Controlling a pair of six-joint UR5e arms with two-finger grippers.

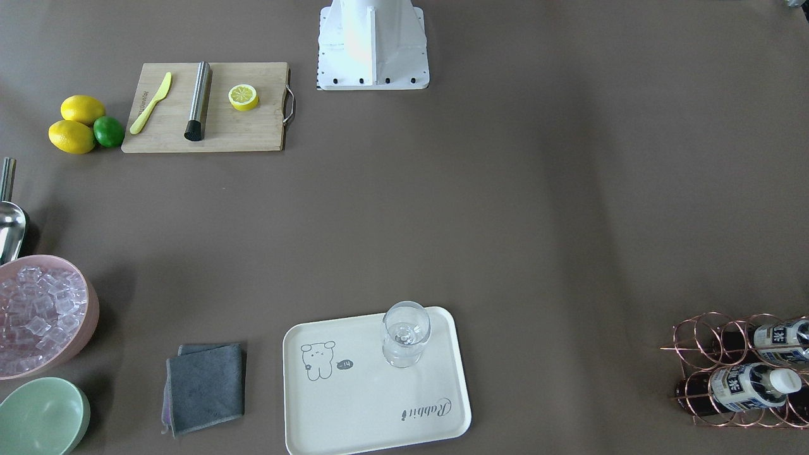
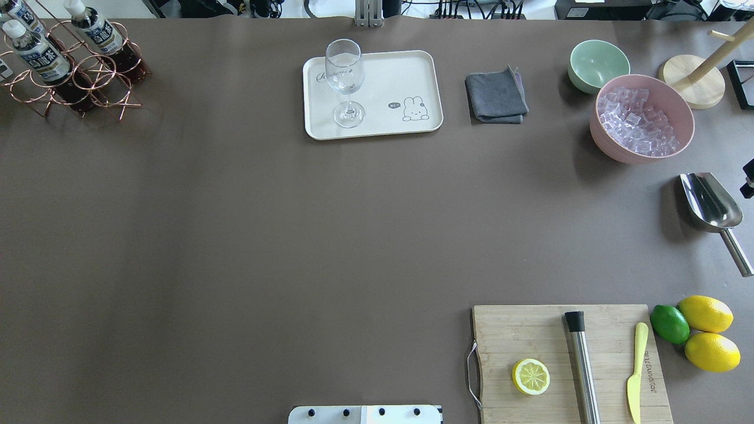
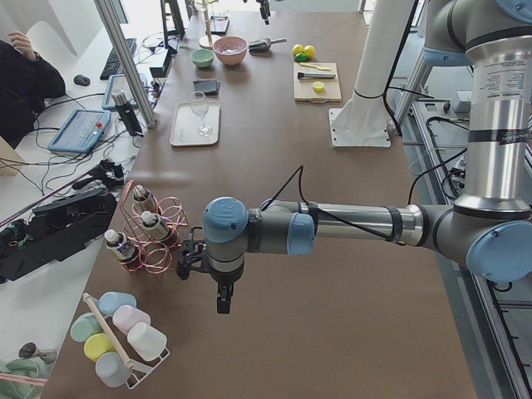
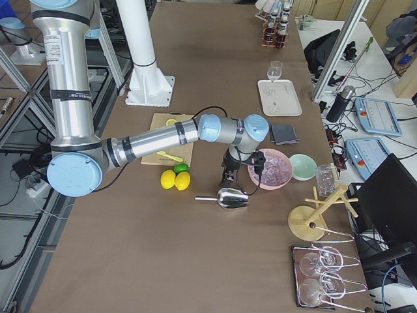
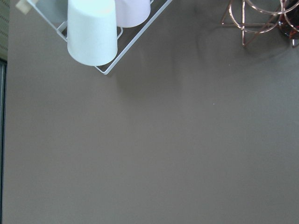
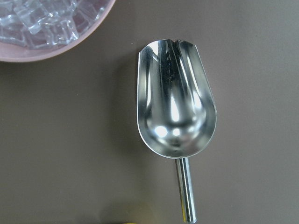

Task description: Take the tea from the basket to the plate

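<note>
Three tea bottles stand in the copper wire basket [image 2: 101, 89] at the table's far left corner. One tea bottle [image 2: 39, 54] has a white cap and a navy label. In the front-facing view the basket [image 1: 697, 325] holds a tea bottle [image 1: 749, 387] at the lower right. The cream plate [image 2: 400, 76], also seen in the front-facing view [image 1: 354, 404], carries a wine glass [image 2: 344, 76]. My left gripper [image 3: 221, 301] points down over bare table beside the basket [image 3: 163, 249]. My right gripper [image 4: 228, 177] hangs over a metal scoop [image 4: 225, 197]. I cannot tell whether either gripper is open or shut.
A pink bowl of ice [image 2: 642, 118], a green bowl [image 2: 598, 65] and a grey cloth [image 2: 496, 95] lie right of the plate. A cutting board [image 2: 565, 359] with a lemon half, a knife and a muddler is near the base. A rack of pastel cups [image 3: 125, 332] stands near the basket.
</note>
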